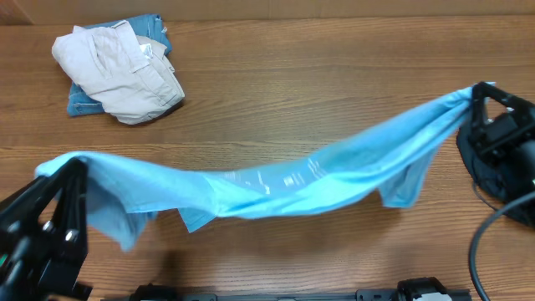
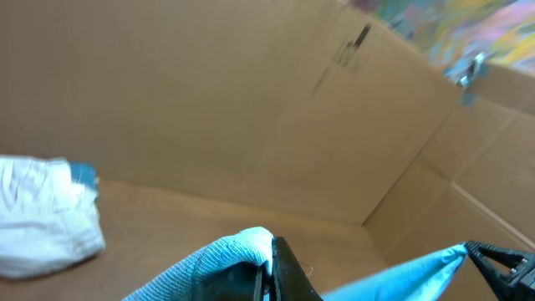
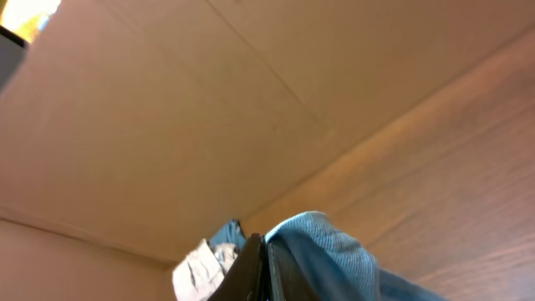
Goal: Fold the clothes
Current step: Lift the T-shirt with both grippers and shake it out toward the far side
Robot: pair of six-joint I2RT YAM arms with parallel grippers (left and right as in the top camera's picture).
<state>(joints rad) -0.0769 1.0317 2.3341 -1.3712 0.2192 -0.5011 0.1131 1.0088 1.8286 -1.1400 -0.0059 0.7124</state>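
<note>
T-shirt [image 1: 284, 188], sky-blue with white lettering, hangs in a sagging band above the tabletop [image 1: 292, 84], strung from the left gripper [image 1: 71, 171] at the near left to the right gripper [image 1: 476, 96] at the far right. Both grippers are closed tight on a pinch of fabric. Loose flaps droop below the middle and below each end. A pile of beige and denim garments [image 1: 117, 71] sits well apart at the far left corner.

From the left wrist, the left gripper [image 2: 272, 267] has a bunched fold of the T-shirt [image 2: 226, 259] clamped between its jaws, and the right gripper [image 2: 493, 255] shows in the distance at the other end of the cloth.

From the right wrist, the right gripper [image 3: 263, 267] is likewise pinched shut on a bulge of the T-shirt [image 3: 326, 251], with the pile [image 3: 205, 267] beyond it.

The cloth looks light, limp and shapeless, so it will likely drape wherever it is unsupported. Hems, shoulders or corners seem the best places to hold it, because a pinch mid-fabric would let it bunch.
</note>
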